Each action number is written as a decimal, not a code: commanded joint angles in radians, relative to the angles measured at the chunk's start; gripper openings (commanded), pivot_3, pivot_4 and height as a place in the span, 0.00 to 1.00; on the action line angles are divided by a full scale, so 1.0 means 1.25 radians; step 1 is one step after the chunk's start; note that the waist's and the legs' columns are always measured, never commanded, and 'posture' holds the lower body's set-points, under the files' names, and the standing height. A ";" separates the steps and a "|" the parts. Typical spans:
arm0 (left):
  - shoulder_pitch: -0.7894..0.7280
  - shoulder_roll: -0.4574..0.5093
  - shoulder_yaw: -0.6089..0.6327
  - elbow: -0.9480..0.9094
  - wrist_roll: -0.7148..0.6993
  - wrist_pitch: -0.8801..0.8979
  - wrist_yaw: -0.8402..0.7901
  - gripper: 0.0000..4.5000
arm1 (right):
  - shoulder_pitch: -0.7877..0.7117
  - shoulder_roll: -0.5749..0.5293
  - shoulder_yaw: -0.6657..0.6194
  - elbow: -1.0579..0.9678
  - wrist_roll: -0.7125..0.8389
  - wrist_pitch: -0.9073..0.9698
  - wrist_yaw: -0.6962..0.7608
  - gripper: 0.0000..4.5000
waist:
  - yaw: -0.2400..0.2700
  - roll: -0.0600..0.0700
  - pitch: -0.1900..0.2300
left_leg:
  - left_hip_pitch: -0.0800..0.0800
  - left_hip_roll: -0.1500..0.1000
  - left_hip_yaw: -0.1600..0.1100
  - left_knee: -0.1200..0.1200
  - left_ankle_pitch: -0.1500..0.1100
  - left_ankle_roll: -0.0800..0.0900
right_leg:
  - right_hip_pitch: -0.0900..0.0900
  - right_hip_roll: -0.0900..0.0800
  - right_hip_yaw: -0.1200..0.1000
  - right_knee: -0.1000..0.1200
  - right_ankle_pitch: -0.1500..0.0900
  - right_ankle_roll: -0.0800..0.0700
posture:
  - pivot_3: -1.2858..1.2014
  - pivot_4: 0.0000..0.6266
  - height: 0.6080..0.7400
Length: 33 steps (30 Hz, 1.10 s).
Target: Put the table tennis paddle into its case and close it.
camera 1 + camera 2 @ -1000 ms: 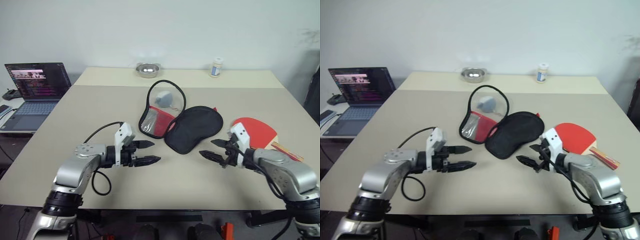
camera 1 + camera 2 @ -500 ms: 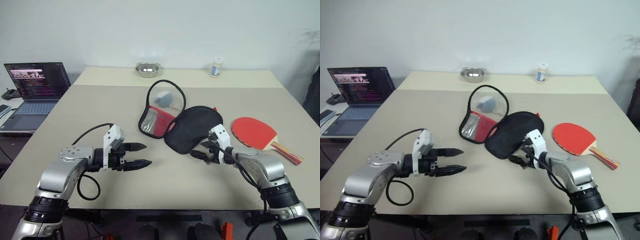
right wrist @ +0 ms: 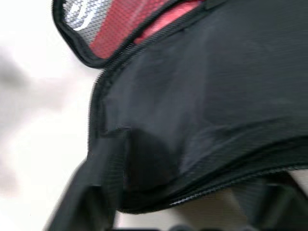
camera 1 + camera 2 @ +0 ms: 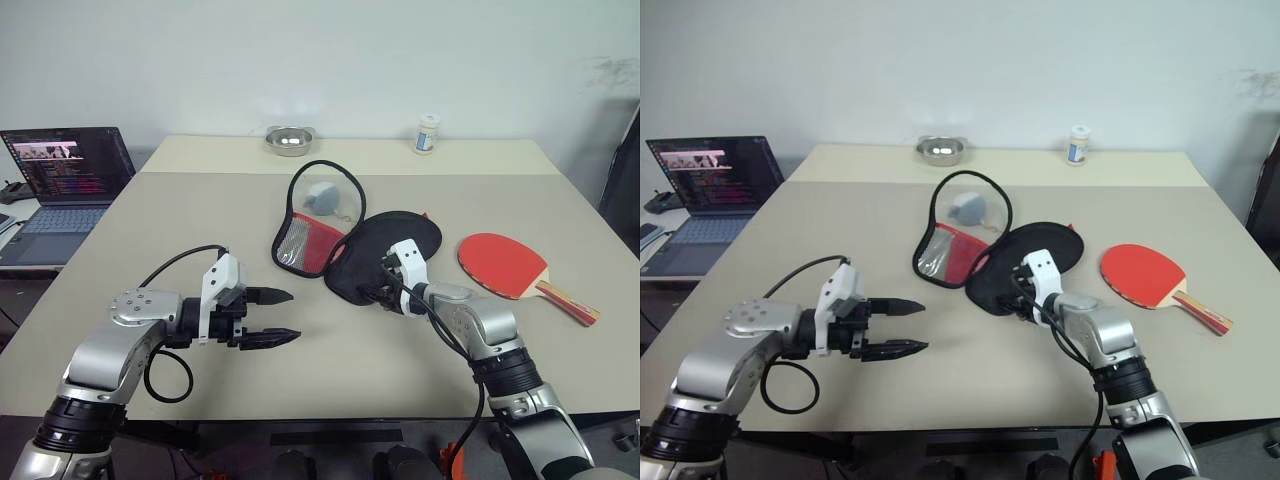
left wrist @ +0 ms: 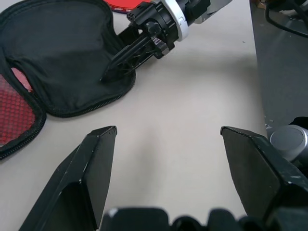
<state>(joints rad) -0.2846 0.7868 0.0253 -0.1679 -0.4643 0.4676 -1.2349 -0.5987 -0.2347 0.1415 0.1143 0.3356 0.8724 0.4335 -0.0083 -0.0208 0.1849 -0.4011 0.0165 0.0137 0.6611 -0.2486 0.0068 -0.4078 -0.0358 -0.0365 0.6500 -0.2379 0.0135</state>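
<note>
1. Tools: two. The left tool (image 4: pixel 272 318) hovers over the near left part of the worktop (image 4: pixel 140 230) with its two black fingers spread apart and nothing between them.
2. The right tool (image 4: pixel 384 290) is at the near edge of the case's black half, fingers on either side of the fabric rim; whether they actually pinch it cannot be told.
3. One case (image 4: pixel 385 255) lies unzipped in the middle of the worktop, its black fabric half flat and its clear front half (image 4: pixel 318 215) propped up on the side toward the left edge. Behind the clear panel sits one small grey ball (image 4: pixel 323 196).
4. One table tennis paddle (image 4: pixel 503 265) lies flat, red face up, outside the case, toward the right edge, handle pointing to the near right corner.
5. Along the far edge stand one metal bowl (image 4: pixel 289 140) and one small white bottle (image 4: pixel 427 134).
6. One open laptop (image 4: pixel 60 170) sits beyond the left edge.
</note>
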 commanded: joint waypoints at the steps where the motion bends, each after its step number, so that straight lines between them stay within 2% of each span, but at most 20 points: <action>1: 0.002 0.000 0.000 -0.040 -0.007 -0.010 0.008 0.84 | 0.003 -0.022 -0.015 -0.034 0.019 0.030 0.036 0.32 | 0.000 0.000 0.000 | 0.000 0.000 0.000 0.000 0.000 0.000 | 0.000 0.000 0.000 0.000 0.000 0.000 | 0.52 0.24 1.00; 5: 0.020 -0.007 -0.008 -0.062 -0.008 -0.004 0.022 0.84 | 0.007 -0.041 -0.051 -0.077 0.068 0.100 0.066 0.01 | 0.001 0.000 0.000 | 0.000 0.000 0.000 -0.001 0.000 0.000 | 0.000 0.000 0.000 -0.001 0.000 0.000 | 0.52 0.24 1.00; 8: 0.035 -0.015 -0.016 -0.084 -0.012 0.000 0.036 0.84 | 0.018 -0.064 -0.064 -0.103 0.095 0.141 0.090 0.01 | 0.002 0.000 0.000 | 0.000 0.000 0.000 -0.001 0.000 0.000 | 0.000 0.000 0.000 -0.001 0.000 0.000 | 0.52 0.24 1.00; 12: 0.061 -0.021 -0.028 -0.117 -0.013 0.003 0.050 0.84 | 0.032 -0.153 -0.036 -0.109 0.092 0.148 0.158 0.01 | 0.003 0.000 0.000 | -0.001 0.000 0.000 0.000 0.000 0.000 | 0.000 -0.001 0.000 -0.001 0.000 0.000 | 0.52 0.24 1.00; 18: 0.076 -0.017 -0.029 -0.118 -0.006 -0.010 0.058 0.84 | -0.028 -0.255 -0.003 0.005 0.050 0.087 0.250 0.01 | 0.005 0.000 0.000 | 0.000 -0.001 0.000 0.000 0.000 0.000 | 0.000 -0.001 0.000 -0.001 0.000 0.000 | 0.52 0.24 1.00; 27: 0.090 -0.014 -0.033 -0.119 0.003 -0.022 0.064 0.84 | -0.168 -0.290 0.056 0.271 -0.056 -0.050 0.366 0.01 | 0.004 0.000 0.000 | -0.001 -0.001 0.001 -0.001 0.000 0.000 | 0.000 0.000 0.000 -0.002 0.000 0.000 | 0.52 0.24 1.00; 33: 0.082 -0.010 -0.039 -0.132 0.000 -0.008 0.075 0.84 | -0.212 -0.282 0.068 0.376 -0.100 -0.103 0.415 0.01 | 0.004 0.000 0.000 | -0.001 -0.001 0.001 0.000 0.000 0.000 | 0.000 -0.001 0.000 -0.002 0.000 0.000 | 0.52 0.24 1.00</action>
<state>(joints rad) -0.1708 0.7609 -0.0324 -0.2870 -0.4599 0.4554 -1.1451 -0.8421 -0.5800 0.2297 0.5675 0.2367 0.7690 0.9419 -0.0027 -0.0203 0.1854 -0.4022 0.0149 0.0150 0.6610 -0.2487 0.0070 -0.4083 -0.0366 -0.0361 0.6479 -0.2379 0.0140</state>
